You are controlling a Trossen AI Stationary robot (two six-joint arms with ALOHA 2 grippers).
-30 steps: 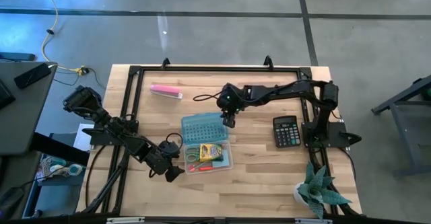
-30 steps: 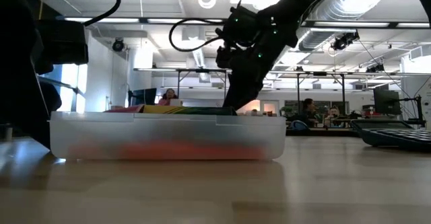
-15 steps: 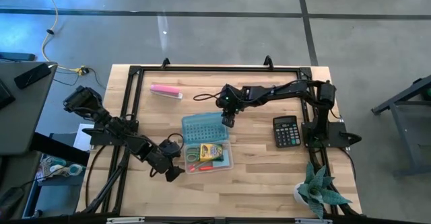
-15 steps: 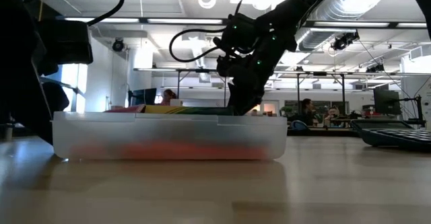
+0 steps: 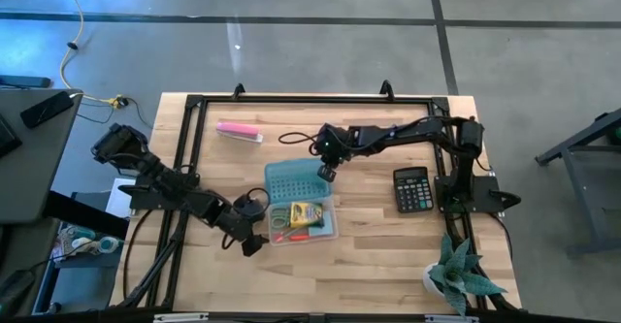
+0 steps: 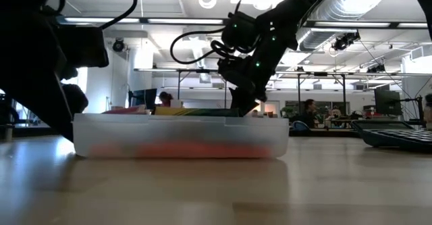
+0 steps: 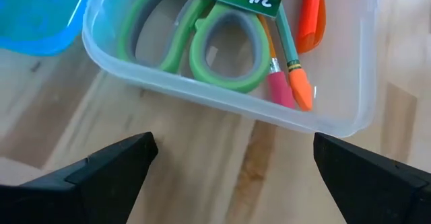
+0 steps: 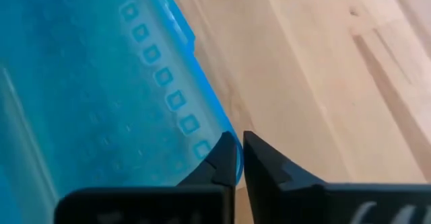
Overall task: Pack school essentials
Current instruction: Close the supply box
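Observation:
A clear plastic box (image 5: 326,230) stands mid-table, also seen in the low view (image 6: 182,144). It holds green-handled scissors (image 7: 222,56), a green-yellow block (image 5: 305,213), an orange-red pen (image 7: 311,15) and pencils. A blue lid (image 5: 294,177) lies at the box's far side. My right gripper (image 5: 327,173) is shut on the lid's far right corner. My left gripper (image 5: 254,242) is open at the box's near left corner. Its fingers stand wide apart over bare wood, short of the box wall (image 7: 222,106). My right gripper pinches the blue lid's edge at its far right corner (image 8: 217,142) between its two fingertips. The fingers slant down from the table's far right. The lid lies low, about level with the box's rim; whether this corner is off the table, I cannot tell.
A pink flat item (image 5: 238,131) lies at the far left and a black cord loop (image 5: 294,140) hangs from my right arm, above the table. A black calculator (image 5: 411,189) lies right of the box. The spiky green plant (image 5: 461,274) stands at the near right corner.
The box and the lid have slid a little toward the table's right edge. My left gripper has moved right, closer to the box's near left corner. My right gripper has closed on the lid's corner.

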